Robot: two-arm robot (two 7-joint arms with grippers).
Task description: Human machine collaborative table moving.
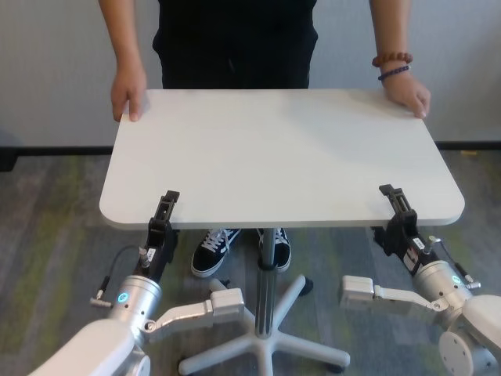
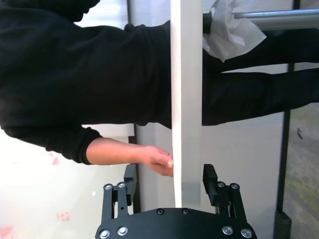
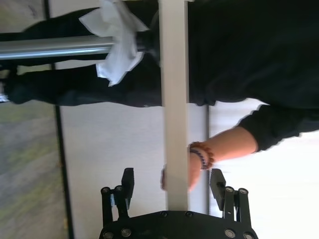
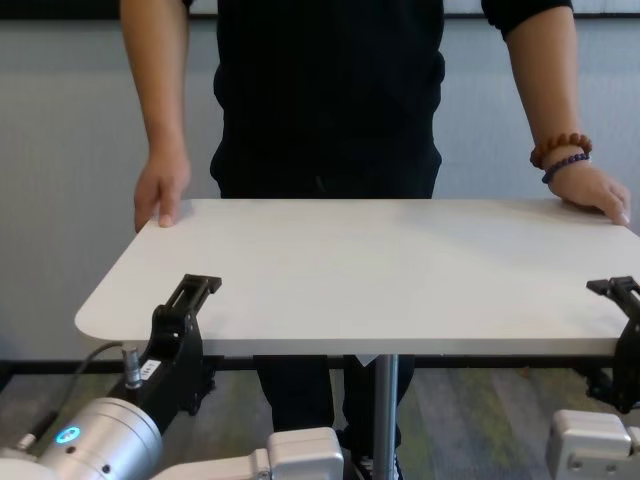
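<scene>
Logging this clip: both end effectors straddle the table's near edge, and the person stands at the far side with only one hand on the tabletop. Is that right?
Not quite. The person has both hands on the table: one hand at one far corner, the braceleted hand at the other, as the head view shows. The left end effector and right end effector do straddle the near edge.

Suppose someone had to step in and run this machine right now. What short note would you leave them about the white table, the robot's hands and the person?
Left hand: straddles the near edge of the large white matte rectangular tabletop near its left corner, one finger above and one below; the wrist view shows gaps, so it is open, not clamped.
Right hand: same near the right corner, open around the edge.
Person in the black short-sleeved shirt: stands at the far side, both hands on the far corners; brown bead bracelet on one wrist.
Done: both sides in position.
Left: close the hands on the edge, then move the table together.
</scene>
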